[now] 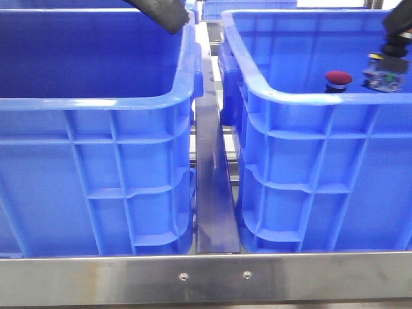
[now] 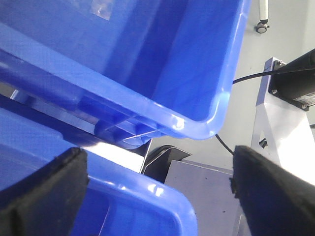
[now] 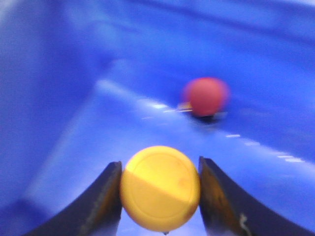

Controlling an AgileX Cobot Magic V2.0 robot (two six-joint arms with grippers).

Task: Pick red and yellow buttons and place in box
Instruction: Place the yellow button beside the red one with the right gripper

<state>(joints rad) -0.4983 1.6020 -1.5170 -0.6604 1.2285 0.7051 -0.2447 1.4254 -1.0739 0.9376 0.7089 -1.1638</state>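
Inside the right box [image 1: 302,116], red button [image 1: 338,78] rests; right hand [image 3: 160,196] grips yellow button [image 3: 160,187].

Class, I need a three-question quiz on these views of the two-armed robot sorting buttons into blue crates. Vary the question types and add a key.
1. True or false: the right gripper is clamped on the yellow button.
2. Where does the red button sit? A) in the left crate B) in the right crate C) on the metal rail between the crates
3. Fill in: the left gripper is ____ and holds nothing.

Key: 1 true; 2 B; 3 open
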